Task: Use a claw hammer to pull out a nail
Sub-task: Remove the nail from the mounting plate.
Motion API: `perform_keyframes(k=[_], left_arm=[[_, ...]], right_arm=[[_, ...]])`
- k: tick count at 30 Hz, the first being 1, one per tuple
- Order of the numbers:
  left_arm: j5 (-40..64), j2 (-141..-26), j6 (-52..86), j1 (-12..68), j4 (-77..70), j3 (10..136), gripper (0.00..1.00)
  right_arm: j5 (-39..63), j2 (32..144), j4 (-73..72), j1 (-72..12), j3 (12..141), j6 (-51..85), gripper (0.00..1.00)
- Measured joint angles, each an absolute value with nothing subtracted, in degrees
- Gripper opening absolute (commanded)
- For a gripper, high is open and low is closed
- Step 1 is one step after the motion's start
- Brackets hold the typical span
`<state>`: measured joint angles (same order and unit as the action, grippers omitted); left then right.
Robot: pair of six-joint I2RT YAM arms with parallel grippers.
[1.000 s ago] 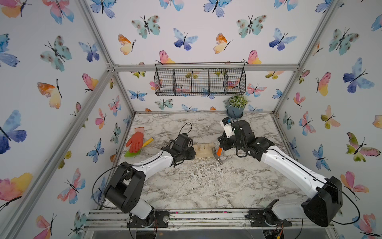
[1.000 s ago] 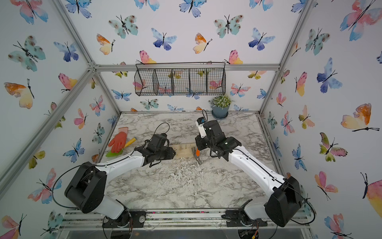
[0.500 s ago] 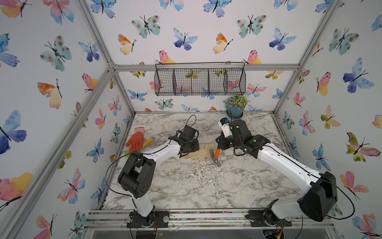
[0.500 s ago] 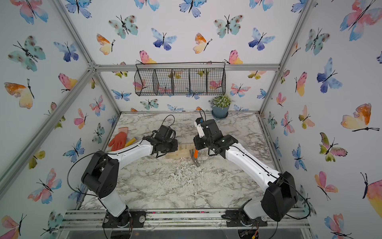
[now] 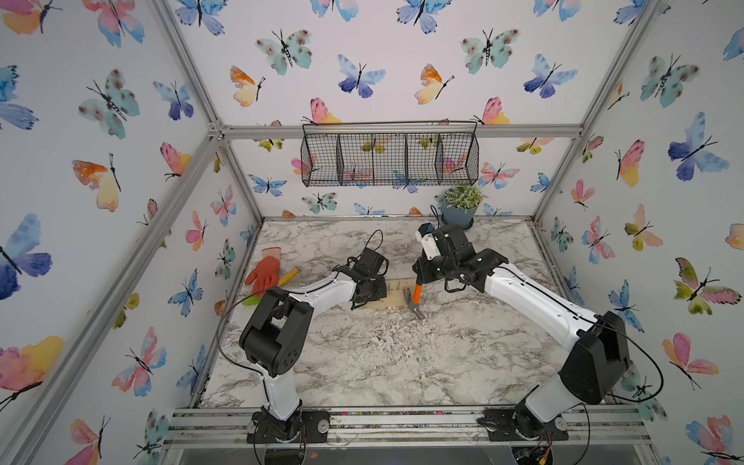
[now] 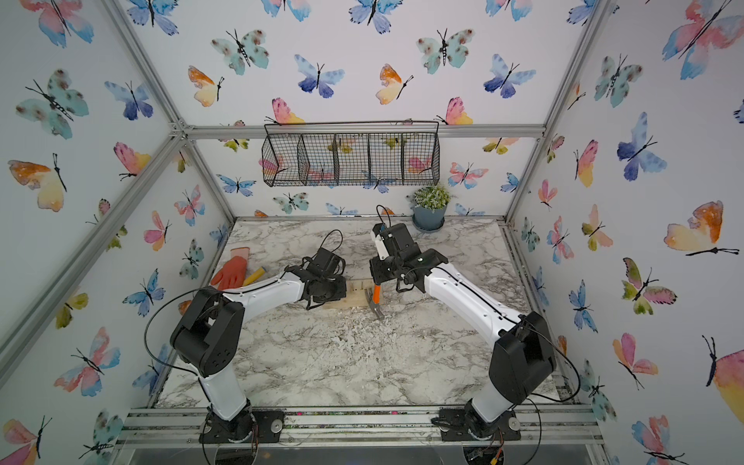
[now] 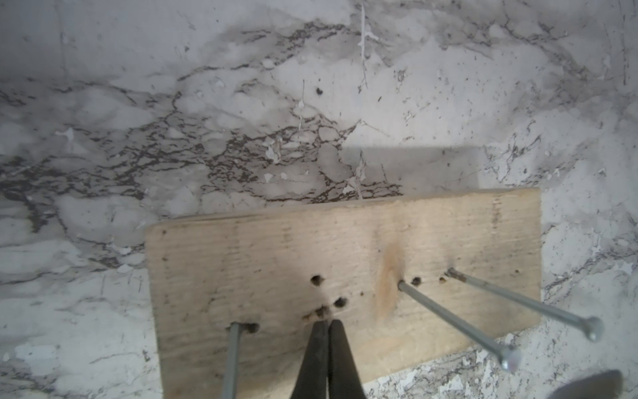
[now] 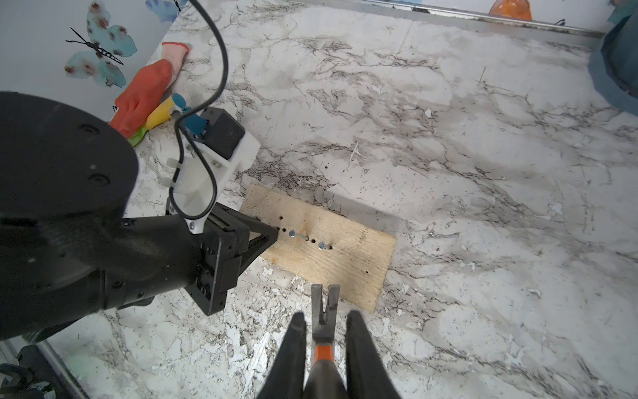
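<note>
The left gripper has shut empty, tips now on the pale wooden board at mid-desk, likely bracing it, while the right gripper clamps the silver-headed, orange-necked claw hammer just beside the board's front-facing edge, short of the long steel nails.

Top views high above the whole table; wrist views close, downward, board common to both.

I see rough bare wood on the board, shiny steel nails, dull grey metal on the claw hammer, and a flaking matt marble-look counter.
</note>
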<state>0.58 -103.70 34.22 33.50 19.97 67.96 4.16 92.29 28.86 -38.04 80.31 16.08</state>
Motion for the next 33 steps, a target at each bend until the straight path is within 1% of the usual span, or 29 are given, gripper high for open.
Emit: perform_keyframes(k=[23,33], left_arm=[[0.7,-103.5,34.6,33.7,16.4,66.3,0.00],[0.7,-103.1,35.0,33.9,14.9,65.2,0.00]], right_arm=[[3.8,101.8,30.7,-38.0,88.9,16.5,0.03],[2.8,102.3,30.3,-38.1,90.6,16.6,0.03]])
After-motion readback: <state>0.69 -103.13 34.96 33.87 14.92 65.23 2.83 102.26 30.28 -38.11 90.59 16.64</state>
